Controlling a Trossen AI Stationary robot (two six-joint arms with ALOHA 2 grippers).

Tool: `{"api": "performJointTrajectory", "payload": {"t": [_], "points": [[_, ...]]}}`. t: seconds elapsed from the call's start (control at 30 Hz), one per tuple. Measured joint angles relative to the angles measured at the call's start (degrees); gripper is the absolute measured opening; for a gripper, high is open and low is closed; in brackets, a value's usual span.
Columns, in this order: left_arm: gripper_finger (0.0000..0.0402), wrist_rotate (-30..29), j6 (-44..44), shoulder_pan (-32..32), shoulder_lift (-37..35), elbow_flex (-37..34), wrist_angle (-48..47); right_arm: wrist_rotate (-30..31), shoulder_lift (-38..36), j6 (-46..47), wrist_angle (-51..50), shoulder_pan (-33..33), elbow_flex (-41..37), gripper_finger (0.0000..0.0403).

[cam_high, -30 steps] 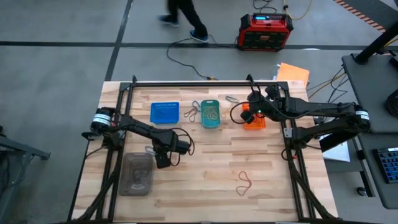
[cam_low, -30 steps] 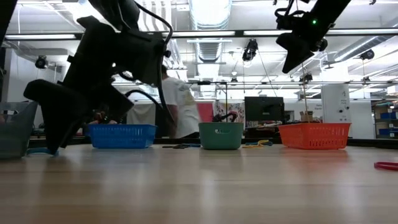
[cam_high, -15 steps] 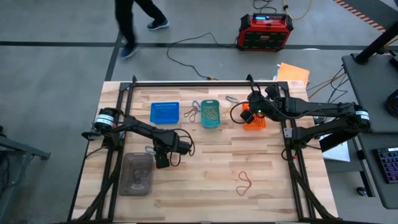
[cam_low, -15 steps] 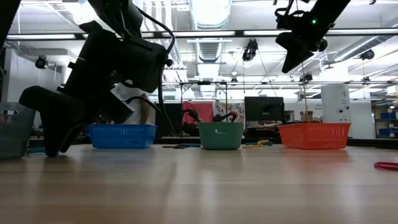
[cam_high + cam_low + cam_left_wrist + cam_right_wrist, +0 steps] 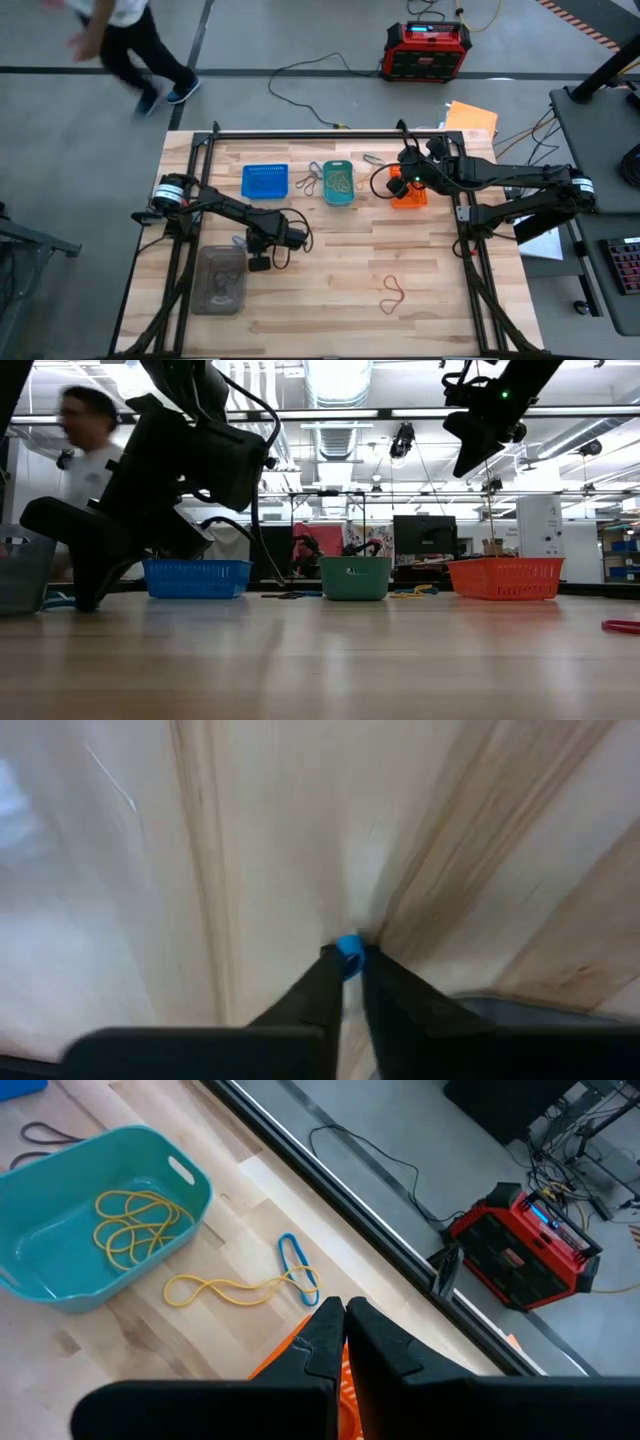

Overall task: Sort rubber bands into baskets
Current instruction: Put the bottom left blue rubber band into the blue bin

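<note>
My left gripper (image 5: 343, 965) pinches a small blue rubber band (image 5: 349, 947) against the wooden table, lower left in the high view – lift straight up, then carry to the blue perforated basket (image 5: 265, 181); right gripper (image 5: 338, 1317) pressed together, empty – above the orange basket (image 5: 409, 195)

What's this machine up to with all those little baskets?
It is sorting rubber bands into baskets. The left gripper is down on the wooden table beside the clear grey plastic container, pinching a small blue rubber band. The right gripper, shut, hangs above the orange perforated plastic basket.
</note>
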Motion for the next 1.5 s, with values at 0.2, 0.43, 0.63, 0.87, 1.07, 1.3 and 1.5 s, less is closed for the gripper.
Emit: {"api": "performJointTrajectory", "payload": {"t": [0.2,0.43,0.63,0.87,1.07,1.3,1.5], "points": [[0.0002,-2.40,3.06,-0.09,-0.27,1.02,-0.58,0.00,0.00,-0.02,-0.01,0.00,0.00,0.0009],[0.0000,-4.30,8.42,-0.08,-4.27,6.95,-1.03,-0.01,0.00,-0.02,-0.01,0.01,0.00,0.0009],[0.0000,-11.05,14.04,0.65,-12.40,11.51,-1.39,-0.01,0.00,0.37,1.50,0.00,0.00,0.0009],[0.0000,-16.49,19.32,5.31,-24.37,12.45,0.72,-0.02,0.08,0.35,5.55,-0.01,0.00,0.0009],[0.0000,-16.90,26.61,13.41,-32.22,7.98,6.64,-3.29,2.24,-2.49,13.70,-0.01,0.00,0.0009],[0.0000,-15.31,34.25,25.17,-36.07,0.32,12.41,-4.50,5.56,-3.41,18.24,-0.04,0.00,0.0009],[0.0000,-7.63,41.40,33.12,-36.02,-5.70,19.74,-4.04,9.09,-5.96,29.14,-0.97,0.00,0.0009]]}}
